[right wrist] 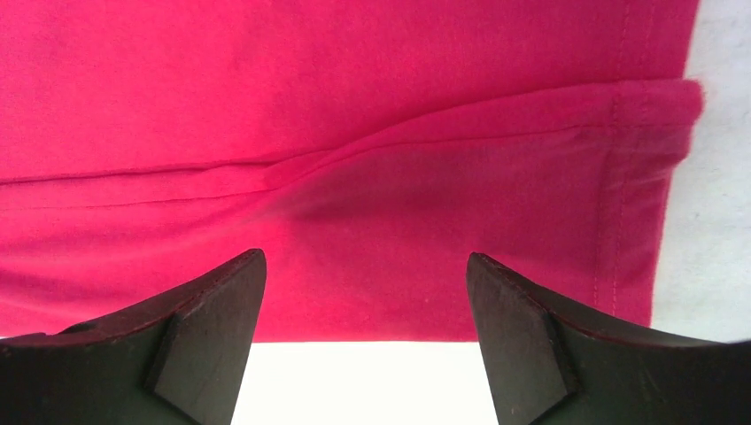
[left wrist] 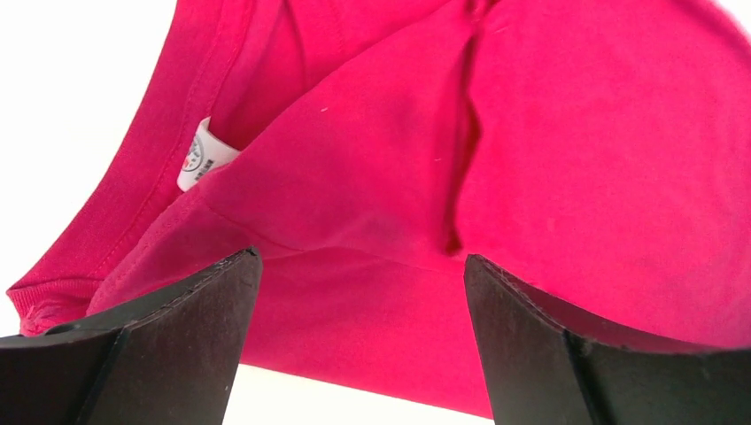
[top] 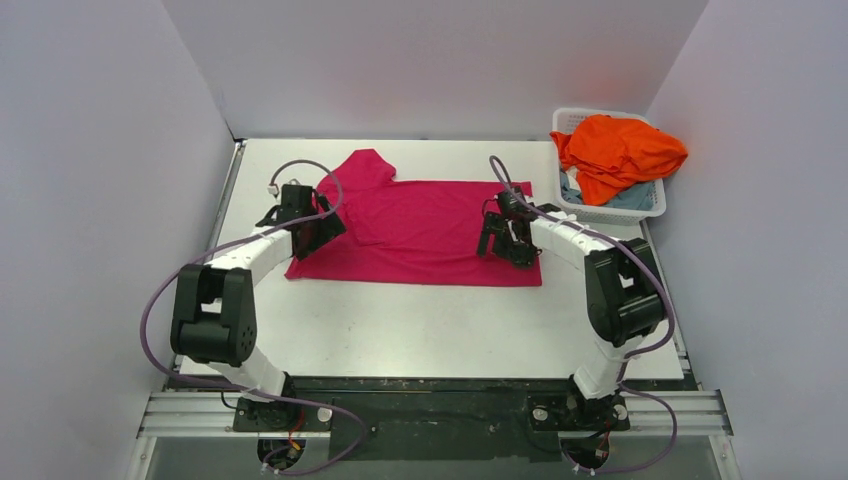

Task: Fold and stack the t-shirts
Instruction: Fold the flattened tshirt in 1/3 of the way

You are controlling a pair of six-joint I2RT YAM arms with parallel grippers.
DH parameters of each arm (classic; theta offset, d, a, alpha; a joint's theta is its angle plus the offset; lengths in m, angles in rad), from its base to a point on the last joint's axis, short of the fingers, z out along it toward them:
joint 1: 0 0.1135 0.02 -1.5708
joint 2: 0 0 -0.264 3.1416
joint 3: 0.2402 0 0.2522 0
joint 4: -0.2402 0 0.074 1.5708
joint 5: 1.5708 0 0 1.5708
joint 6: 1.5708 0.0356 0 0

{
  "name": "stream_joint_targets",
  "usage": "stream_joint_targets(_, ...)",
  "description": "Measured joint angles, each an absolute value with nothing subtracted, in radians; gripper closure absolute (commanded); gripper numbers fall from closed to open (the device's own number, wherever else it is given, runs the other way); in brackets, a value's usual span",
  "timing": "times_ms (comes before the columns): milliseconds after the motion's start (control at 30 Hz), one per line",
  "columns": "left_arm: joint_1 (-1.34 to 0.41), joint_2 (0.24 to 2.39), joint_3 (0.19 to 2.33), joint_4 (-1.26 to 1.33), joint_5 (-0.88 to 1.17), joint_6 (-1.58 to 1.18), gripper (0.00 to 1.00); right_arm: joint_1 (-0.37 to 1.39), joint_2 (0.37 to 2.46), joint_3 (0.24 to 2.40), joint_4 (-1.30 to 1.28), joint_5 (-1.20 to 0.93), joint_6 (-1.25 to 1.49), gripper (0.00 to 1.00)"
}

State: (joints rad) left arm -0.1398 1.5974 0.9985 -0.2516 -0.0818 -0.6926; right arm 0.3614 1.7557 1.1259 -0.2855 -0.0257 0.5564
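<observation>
The magenta-pink t-shirt (top: 420,225) lies flat on the white table, partly folded, with one sleeve pointing to the far left. My left gripper (top: 320,232) is open and empty, low over the shirt's left edge. In the left wrist view the gripper (left wrist: 361,266) frames the collar area with its white label (left wrist: 202,158). My right gripper (top: 497,240) is open and empty over the shirt's near right part. In the right wrist view the gripper (right wrist: 366,266) straddles the shirt's near edge beside the stitched hem (right wrist: 629,195). The orange t-shirt (top: 620,150) and the pale blue-grey one (top: 628,200) lie in the basket.
A white lattice basket (top: 575,120) stands at the far right corner of the table (top: 430,330). Grey walls close in the left, back and right sides. The arm bases and a metal rail sit at the near edge.
</observation>
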Motion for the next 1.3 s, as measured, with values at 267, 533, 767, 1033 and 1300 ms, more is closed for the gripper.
stream_joint_targets(267,-0.105,1.596,0.846,-0.179,-0.057,-0.678,0.04,0.35,1.727,0.998,-0.175,-0.034,0.584,0.22)
stream_joint_targets(533,-0.102,1.337,0.595,-0.173,-0.078,-0.746,0.04,0.347,1.535,0.774,-0.104,-0.049,0.598,0.22)
stream_joint_targets(767,-0.17,0.958,0.426,-0.466,-0.157,-0.92,0.04,0.347,1.332,0.617,-0.194,-0.057,0.606,0.21)
stream_joint_targets(1033,-0.203,0.727,0.517,-0.654,-0.175,-0.979,0.04,0.349,1.221,0.626,-0.309,-0.06,0.609,0.21)
stream_joint_targets(1300,-0.29,0.952,0.67,-0.473,-0.097,-0.942,0.04,0.354,1.163,0.694,-0.323,-0.055,0.609,0.21)
